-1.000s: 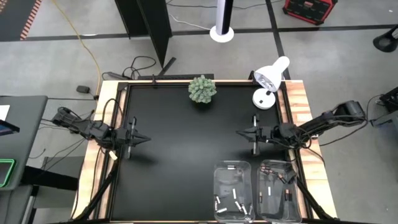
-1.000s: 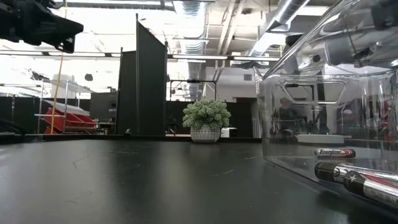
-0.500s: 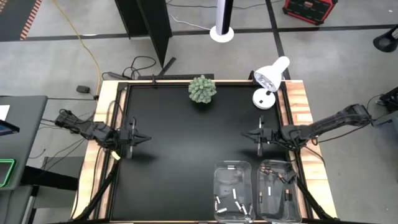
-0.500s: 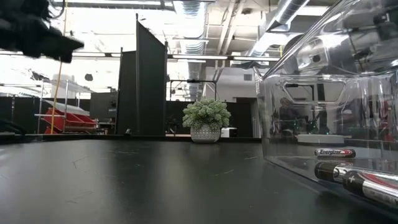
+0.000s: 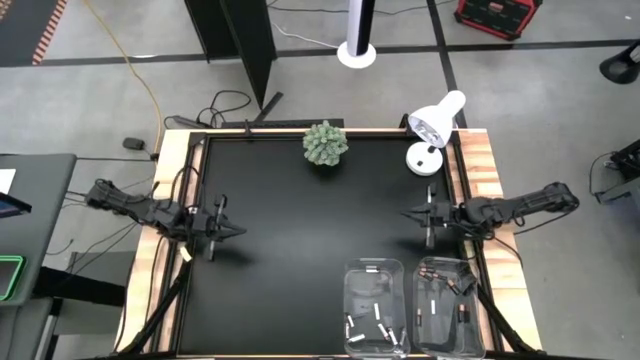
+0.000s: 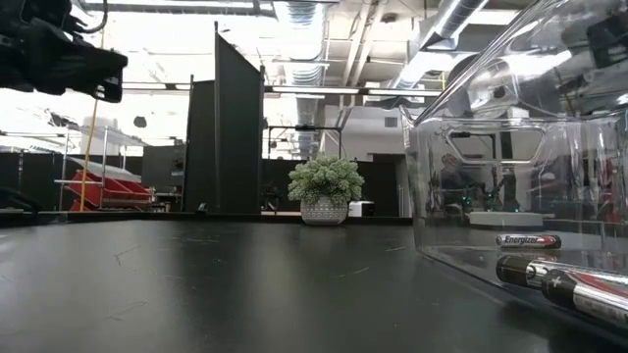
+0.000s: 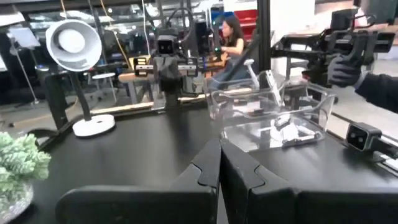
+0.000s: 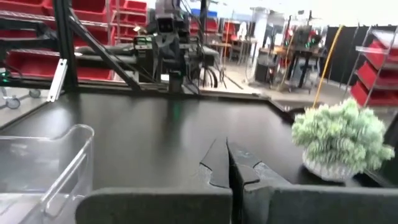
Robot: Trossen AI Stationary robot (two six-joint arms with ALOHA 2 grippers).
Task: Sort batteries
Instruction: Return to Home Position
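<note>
- Moved since the earlier frame: right dark two-finger gripper point(image 5: 405, 212), nearer the right edge of the black table point(image 5: 300, 220); left dark two-finger gripper point(image 5: 241, 231), slightly frontward.
- Noted both finger pairs pressed together, holding nothing.
- Found small silver cylindrical batteries point(image 5: 372, 325) inside the left clear plastic bin point(image 5: 373, 263), and dark copper-ended batteries point(image 5: 462, 285) inside the right clear plastic bin point(image 5: 445, 262).

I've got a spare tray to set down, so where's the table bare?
Bare: the wide middle, between left arm, right arm, plant and clear bins; also the strip left of the bins. Crowded: the bins' corner, holding batteries, and around the lamp.
</note>
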